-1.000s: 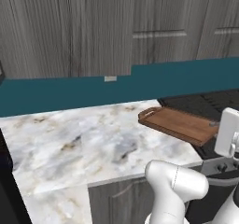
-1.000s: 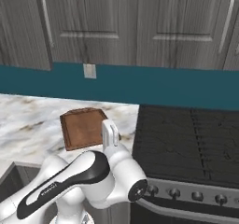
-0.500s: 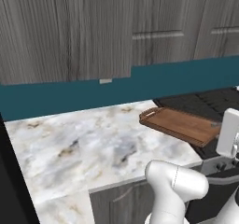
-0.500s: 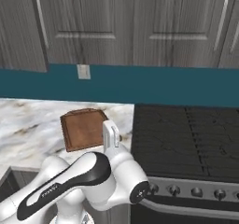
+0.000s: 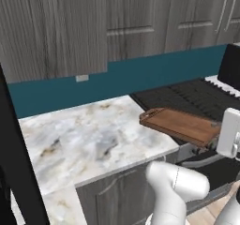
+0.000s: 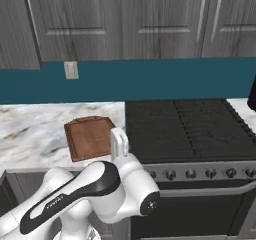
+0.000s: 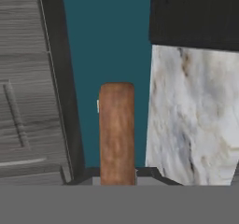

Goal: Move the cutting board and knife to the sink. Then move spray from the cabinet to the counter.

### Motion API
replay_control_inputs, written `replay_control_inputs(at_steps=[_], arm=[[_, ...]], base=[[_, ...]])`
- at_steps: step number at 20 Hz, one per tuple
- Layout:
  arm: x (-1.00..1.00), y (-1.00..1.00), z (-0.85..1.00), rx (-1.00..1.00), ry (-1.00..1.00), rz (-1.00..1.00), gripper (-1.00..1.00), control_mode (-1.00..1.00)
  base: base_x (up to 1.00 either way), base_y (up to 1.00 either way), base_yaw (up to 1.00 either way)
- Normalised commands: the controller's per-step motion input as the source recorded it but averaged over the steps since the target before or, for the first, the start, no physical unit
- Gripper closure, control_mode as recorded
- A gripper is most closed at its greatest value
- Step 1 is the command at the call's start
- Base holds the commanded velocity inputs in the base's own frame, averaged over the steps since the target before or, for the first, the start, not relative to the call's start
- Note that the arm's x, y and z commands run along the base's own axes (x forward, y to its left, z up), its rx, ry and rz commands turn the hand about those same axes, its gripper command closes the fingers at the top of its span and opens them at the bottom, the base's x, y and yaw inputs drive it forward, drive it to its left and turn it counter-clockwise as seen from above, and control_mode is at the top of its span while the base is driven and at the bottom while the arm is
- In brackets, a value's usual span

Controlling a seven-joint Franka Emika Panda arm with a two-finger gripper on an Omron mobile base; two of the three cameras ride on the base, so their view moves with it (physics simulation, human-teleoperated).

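My gripper point(image 7: 117, 174) is shut on one short end of the reddish-brown cutting board point(image 7: 116, 127), which runs straight away from the hand, seen edge-on. In the left base view the cutting board point(image 5: 180, 124) hangs level above the counter's right edge and the stove front, held by the white hand point(image 5: 229, 132). From the right the cutting board point(image 6: 89, 137) floats over the marble counter point(image 6: 30, 129) just left of the stove, with the hand point(image 6: 119, 144) at its near corner. The board's top is bare. The knife, sink, spray and cabinet niche are out of view.
A black stove point(image 6: 185, 126) with front knobs stands right of the counter point(image 5: 84, 139). Closed grey wall cupboards point(image 6: 125, 19) hang above a teal backsplash with a wall outlet point(image 6: 70, 69). A dark upright post point(image 5: 18, 172) crosses the left base view.
The whole picture has slid left in both base views, so the base has turned right and backed away; more stove shows. The board stays in the same grip, in the same place relative to the arm.
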Motion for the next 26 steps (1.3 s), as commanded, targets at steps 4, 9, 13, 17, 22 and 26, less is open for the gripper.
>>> replay_control_inputs(at_steps=[4,9,13,17,22,26], arm=[[0.00,0.00,0.00,0.00,0.00,0.00,1.00,1.00],[0.00,0.00,0.00,0.00,0.00,0.00,1.00,1.00],[0.00,0.00,0.00,0.00,0.00,0.00,1.00,1.00],[0.00,0.00,0.00,0.00,0.00,0.00,1.00,1.00],[0.00,0.00,0.00,0.00,0.00,0.00,1.00,1.00],[0.00,0.00,0.00,0.00,0.00,0.00,1.00,1.00]], base=[[-0.68,-0.23,-0.22],[-0.41,-0.25,-0.24],[-0.01,-0.43,-0.21],[0.09,-0.56,-0.16],[0.21,-0.66,-0.13],[0.23,-0.74,-0.09]])
